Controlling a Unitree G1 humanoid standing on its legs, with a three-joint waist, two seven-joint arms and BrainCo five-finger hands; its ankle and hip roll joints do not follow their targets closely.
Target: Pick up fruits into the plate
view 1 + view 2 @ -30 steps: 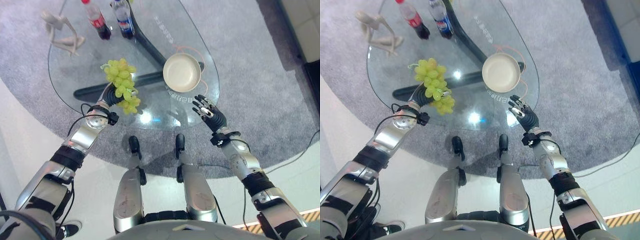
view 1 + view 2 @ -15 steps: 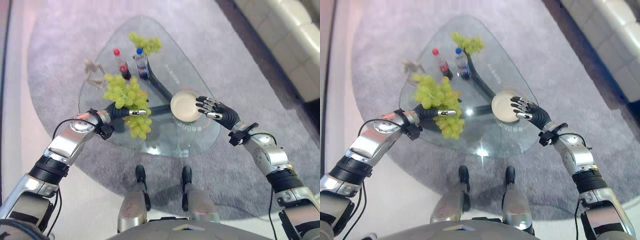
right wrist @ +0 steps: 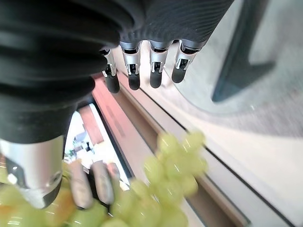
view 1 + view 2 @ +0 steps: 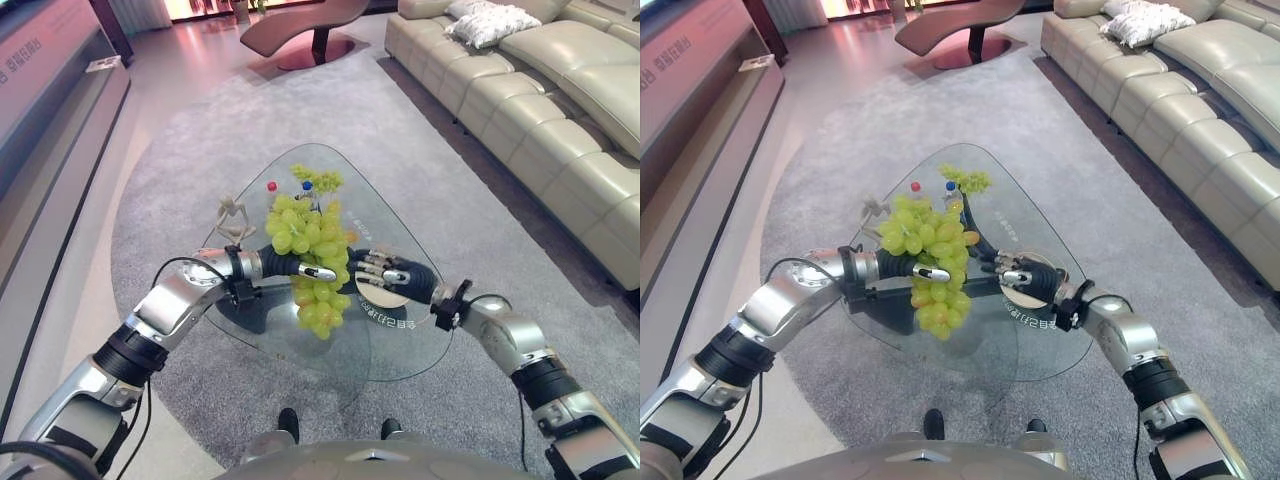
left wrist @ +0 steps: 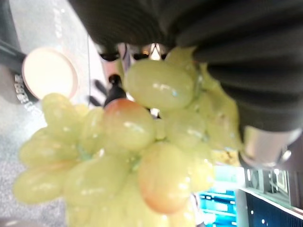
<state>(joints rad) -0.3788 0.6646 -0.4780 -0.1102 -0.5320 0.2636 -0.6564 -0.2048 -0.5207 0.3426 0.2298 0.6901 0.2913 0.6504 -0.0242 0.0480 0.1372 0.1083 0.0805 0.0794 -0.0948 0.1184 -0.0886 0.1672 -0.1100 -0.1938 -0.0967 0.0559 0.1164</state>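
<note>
Left hand point(image 4: 290, 267) holds a bunch of green grapes point(image 4: 312, 262) up above the glass table point(image 4: 395, 350)

The fingers of the left hand are curled round the middle of the bunch, and the grapes hang down from it, clear of the glass. The right hand point(image 4: 400, 277) hovers at about 3 o'clock from the bunch, just beside it, with its fingers straight and relaxed and nothing in them; it sits over the cream plate point(image 4: 392, 297), which rests on the table near its 3 o'clock edge. At 12 o'clock on the table lies a second, smaller bunch of grapes point(image 4: 318, 181), with two bottles point(image 4: 952, 197) just in front of it and a pale figurine point(image 4: 231, 214) towards 10 o'clock. A beige sofa point(image 4: 540, 110) stands well apart at 2 o'clock
</note>
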